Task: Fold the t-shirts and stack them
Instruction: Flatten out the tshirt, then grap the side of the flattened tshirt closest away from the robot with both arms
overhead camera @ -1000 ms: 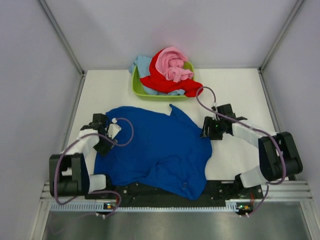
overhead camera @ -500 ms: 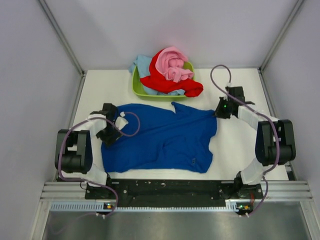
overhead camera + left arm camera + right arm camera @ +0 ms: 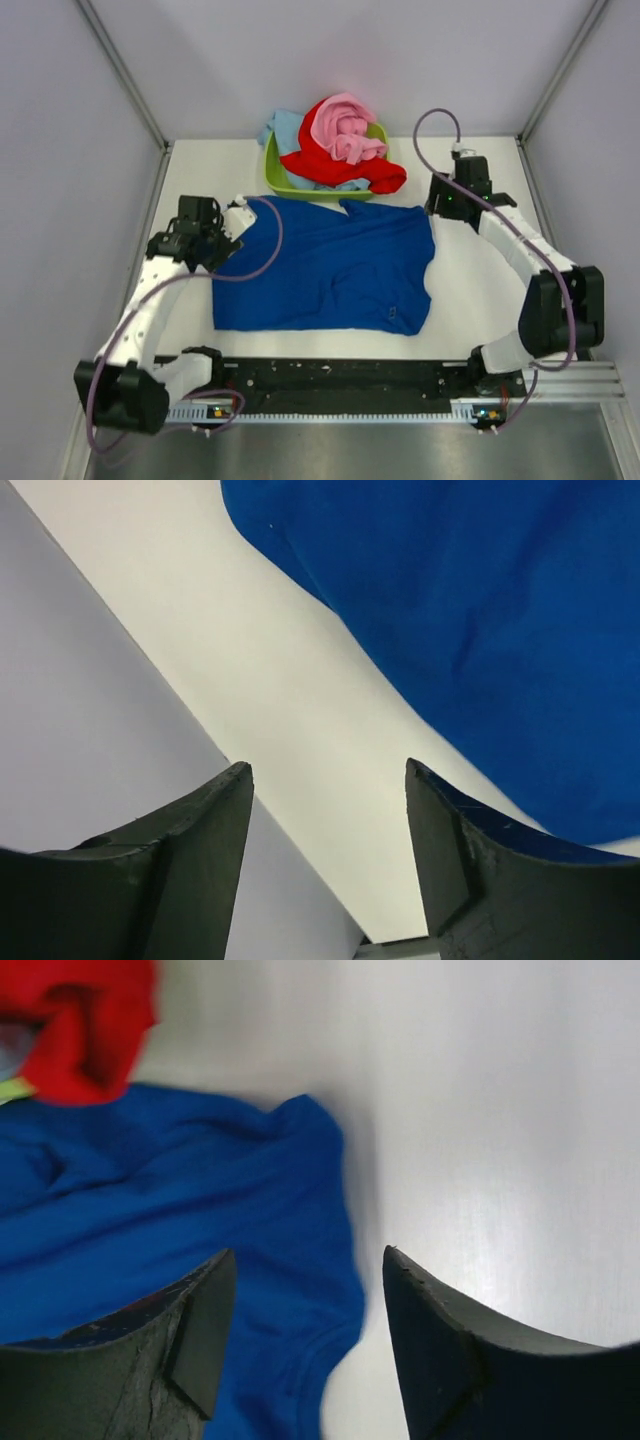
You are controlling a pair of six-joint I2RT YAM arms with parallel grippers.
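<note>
From above, the blue t-shirt (image 3: 325, 265) lies spread out flat in the middle of the white table (image 3: 480, 300). Its far edge is just beside the green tub (image 3: 283, 186). The red t-shirt (image 3: 335, 165), the pink t-shirt (image 3: 342, 125) and the light blue t-shirt (image 3: 283, 128) sit bunched up in the tub, and the red one hangs over the rim. The left arm reaches far forward, with the left hand (image 3: 208, 243) at the blue shirt's far left corner. The right arm is bent at the elbow, and the right hand (image 3: 438, 205) is just beside the far right corner. In the left wrist view, the two dark fingers (image 3: 190, 850) stand wide apart with nothing between them. Bare table lies under them, with blue cloth to the right and the grey wall (image 3: 80, 680) to the left. In the right wrist view, the fingers (image 3: 450, 1350) are also spread apart and hold nothing. The blue shirt's edge lies under the gap, and some red cloth shows in the top left corner.
</note>
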